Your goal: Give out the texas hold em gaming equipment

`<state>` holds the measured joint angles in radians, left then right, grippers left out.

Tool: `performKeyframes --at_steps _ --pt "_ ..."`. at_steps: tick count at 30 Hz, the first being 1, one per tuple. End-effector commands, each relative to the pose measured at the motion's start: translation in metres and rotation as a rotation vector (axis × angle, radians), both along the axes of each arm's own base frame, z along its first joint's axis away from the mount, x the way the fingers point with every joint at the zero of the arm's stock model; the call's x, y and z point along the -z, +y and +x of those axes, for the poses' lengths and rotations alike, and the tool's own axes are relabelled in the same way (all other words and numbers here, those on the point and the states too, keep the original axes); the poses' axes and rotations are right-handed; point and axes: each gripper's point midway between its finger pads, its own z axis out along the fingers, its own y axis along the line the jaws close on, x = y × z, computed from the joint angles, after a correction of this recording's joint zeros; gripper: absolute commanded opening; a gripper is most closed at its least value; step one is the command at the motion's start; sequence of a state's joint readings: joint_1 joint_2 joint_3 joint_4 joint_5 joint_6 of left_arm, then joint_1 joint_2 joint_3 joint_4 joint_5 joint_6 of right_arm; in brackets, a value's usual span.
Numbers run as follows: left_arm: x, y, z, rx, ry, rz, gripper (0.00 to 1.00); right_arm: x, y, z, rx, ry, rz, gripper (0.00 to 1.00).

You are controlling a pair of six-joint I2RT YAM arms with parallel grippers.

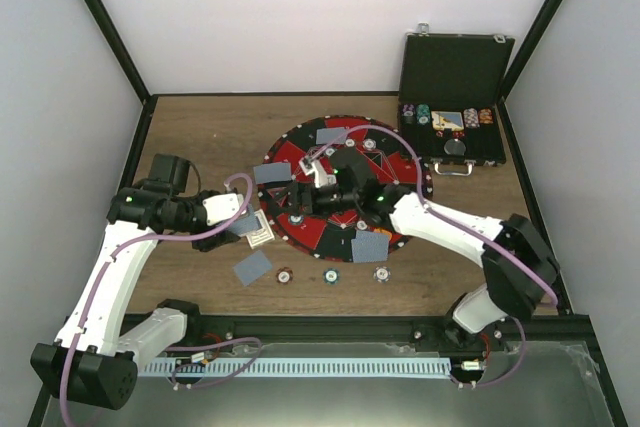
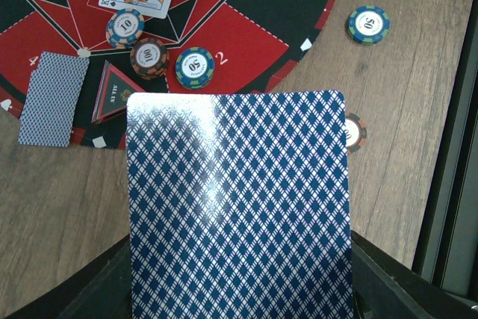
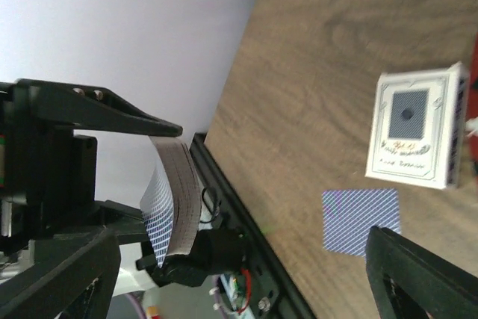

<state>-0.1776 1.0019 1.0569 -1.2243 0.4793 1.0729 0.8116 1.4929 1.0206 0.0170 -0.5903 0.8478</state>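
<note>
the left jaws pinch a blue-backed playing card [image 2: 239, 207] by its near short edge, well above the tabletop [image 2: 418, 95] at the left rim of the round mat [image 2: 246, 42]. its long axis runs straight out from the jaws toward the mat, with the patterned back facing the wrist camera. seen from the right wrist it stands on edge, slightly bowed. the right jaws hover over the mat, spread wide with nothing between them. a card box [image 3: 414, 126] lies flat near a face-down card [image 3: 361, 220].

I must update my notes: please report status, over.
Left pincer shut on card deck. Right pincer open, holding nothing. Card box on table beside mat.
</note>
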Motion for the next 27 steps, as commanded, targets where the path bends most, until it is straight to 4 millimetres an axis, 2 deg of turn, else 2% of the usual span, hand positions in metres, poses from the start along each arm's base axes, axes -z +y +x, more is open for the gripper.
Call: performKeyframes --at_steps 1,14,24,27 --pt "-0.005 -0.004 -0.001 0.009 -0.007 -0.027 0.04 -0.011 0.027 -0.013 -0.082 0.075 0.063 0.90" --pt "-0.004 -0.003 0.000 0.008 -0.004 -0.020 0.04 -0.010 0.071 -0.030 -0.215 0.143 0.148 0.84" --pt "-0.005 -0.002 -0.001 0.009 -0.009 -0.015 0.04 0.001 0.110 -0.042 -0.294 0.184 0.140 0.79" --pt "-0.005 -0.002 -0.002 0.009 -0.012 -0.014 0.04 0.008 0.116 -0.041 -0.299 0.199 0.128 0.76"
